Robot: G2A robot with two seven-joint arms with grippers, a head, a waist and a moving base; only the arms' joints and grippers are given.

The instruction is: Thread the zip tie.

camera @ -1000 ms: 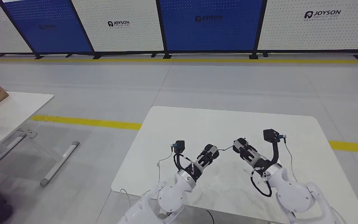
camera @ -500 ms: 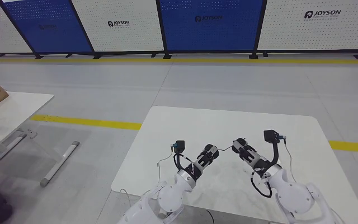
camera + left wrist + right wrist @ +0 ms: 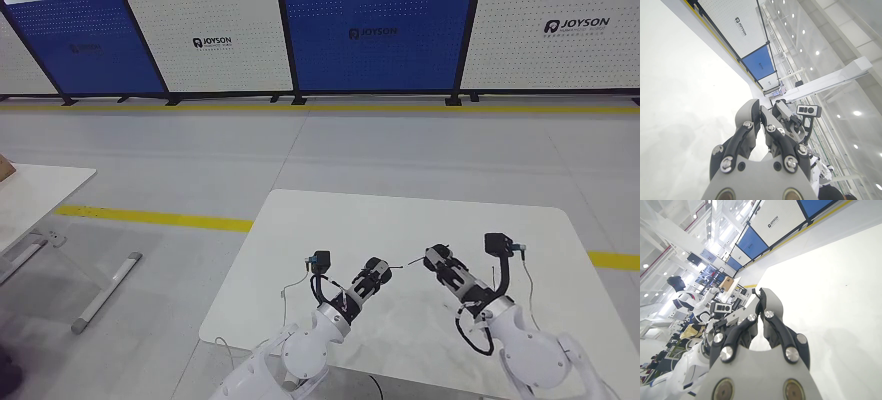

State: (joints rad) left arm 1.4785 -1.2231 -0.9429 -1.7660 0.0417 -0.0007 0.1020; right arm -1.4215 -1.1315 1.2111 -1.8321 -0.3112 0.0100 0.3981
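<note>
Little showing of zip tie (image 3: pixel 753 291): black head poking past right gripper (image 3: pixel 759 295), strip pinched between closed jaws. From above, faint dark line at lower centre toward left gripper (image 3: pixel 386 267), also pressed closed; hold unclear. White table (image 3: pixel 400 215) beneath; grey floor (image 3: pixel 300 150), blue and white panels (image 3: pixel 375 45) behind.

Seen from above, the left arm (image 3: pixel 330 322) stretches toward 1 o'clock and the right arm (image 3: pixel 497 318) toward 11 o'clock, so their tips face each other, near but not touching. The left gripper (image 3: pixel 381 266) has its fingers pressed together. The right gripper (image 3: pixel 430 257) is pinched closed as well (the zip tie (image 3: pixel 405 265) does not span the gap between the two tips).
</note>
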